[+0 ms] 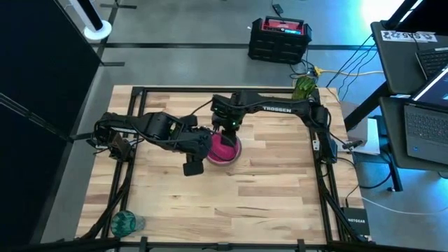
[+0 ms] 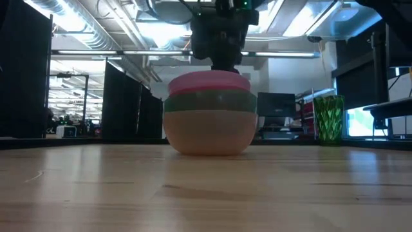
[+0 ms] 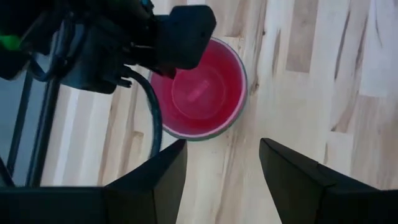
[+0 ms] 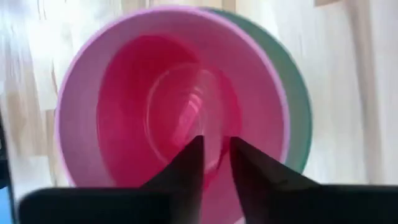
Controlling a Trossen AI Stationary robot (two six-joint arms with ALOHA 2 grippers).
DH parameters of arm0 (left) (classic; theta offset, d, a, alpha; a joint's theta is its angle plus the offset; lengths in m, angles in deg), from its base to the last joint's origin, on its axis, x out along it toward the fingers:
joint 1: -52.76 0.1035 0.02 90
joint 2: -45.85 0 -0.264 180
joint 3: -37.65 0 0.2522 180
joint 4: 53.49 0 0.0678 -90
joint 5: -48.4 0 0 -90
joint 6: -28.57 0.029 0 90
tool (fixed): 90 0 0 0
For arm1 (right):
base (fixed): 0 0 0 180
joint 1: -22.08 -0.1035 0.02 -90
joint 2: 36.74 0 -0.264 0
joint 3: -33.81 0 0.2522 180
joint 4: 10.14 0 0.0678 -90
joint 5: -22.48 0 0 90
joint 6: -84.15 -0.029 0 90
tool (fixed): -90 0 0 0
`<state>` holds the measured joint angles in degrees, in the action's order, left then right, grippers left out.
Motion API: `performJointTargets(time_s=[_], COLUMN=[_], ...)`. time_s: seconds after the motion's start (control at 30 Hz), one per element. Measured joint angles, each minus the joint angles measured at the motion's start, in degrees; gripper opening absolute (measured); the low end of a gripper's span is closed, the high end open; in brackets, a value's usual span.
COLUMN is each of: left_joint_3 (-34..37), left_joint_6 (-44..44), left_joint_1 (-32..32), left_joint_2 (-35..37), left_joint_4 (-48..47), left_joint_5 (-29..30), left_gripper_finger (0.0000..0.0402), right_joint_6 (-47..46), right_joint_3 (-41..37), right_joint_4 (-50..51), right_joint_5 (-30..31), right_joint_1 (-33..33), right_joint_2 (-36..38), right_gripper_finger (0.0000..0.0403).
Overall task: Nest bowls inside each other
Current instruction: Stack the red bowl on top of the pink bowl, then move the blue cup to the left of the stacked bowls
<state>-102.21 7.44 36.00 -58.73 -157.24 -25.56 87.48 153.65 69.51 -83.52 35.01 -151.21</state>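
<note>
A stack of nested bowls (image 1: 225,150) rests by its base on the middle of the table. In the low view the stack (image 2: 210,132) is pale peach outside, with green above it and a pink rim (image 2: 209,82) on top. The right wrist view shows a red bowl (image 4: 124,124) inside the pink one. My right gripper (image 4: 216,146) hangs straight over the stack, pointing down into the red bowl, its fingers a narrow gap apart. My left gripper (image 3: 222,146) hovers open just left of the stack, with nothing between its fingers. My right gripper's fingertips (image 4: 194,149) stand over the inside of the red bowl (image 4: 217,163). I cannot tell whether they touch it.
A green faceted glass (image 1: 304,85) stands at the table's far right corner. A teal translucent vessel (image 1: 127,222) lies at the near left corner. The bare wood of the near half of the table (image 1: 266,203) is free room. A black and red case (image 1: 279,36) sits on the floor beyond.
</note>
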Motion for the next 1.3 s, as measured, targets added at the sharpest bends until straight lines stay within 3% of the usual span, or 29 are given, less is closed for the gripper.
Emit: performJointTargets(time_s=[0.3,0.5,0.63,0.8,1.3], left_joint_3=[0.96,8.58,14.38,17.92,21.37], left_joint_6=[-2.47,-12.89,-29.46,-63.61,-107.09], left_joint_1=[-3.58,-14.15,-22.44,-29.44,-38.48], left_joint_2=[0.0,0.0,0.25,2.66,4.26], left_joint_4=[0.03,-0.02,0.0,0.0,1.38], left_joint_5=[-5.1,-9.08,-12.45,-13.89,-24.93], left_gripper_finger=[0.0205,0.0199,0.0198,0.0198,0.0198], right_joint_6=[1.99,3.24,3.13,1.57,1.41], right_joint_3=[0.05,0.08,0.12,0.11,0.09], right_joint_4=[4.61,5.06,4.41,4.45,3.41], right_joint_5=[-1.82,0.58,2.7,6.72,8.33], right_joint_1=[0.21,0.21,0.17,0.21,0.21], right_joint_2=[5.83,17.63,23.65,27.15,28.08], right_gripper_finger=[0.0203,0.0221,0.0218,0.0217,0.0217])
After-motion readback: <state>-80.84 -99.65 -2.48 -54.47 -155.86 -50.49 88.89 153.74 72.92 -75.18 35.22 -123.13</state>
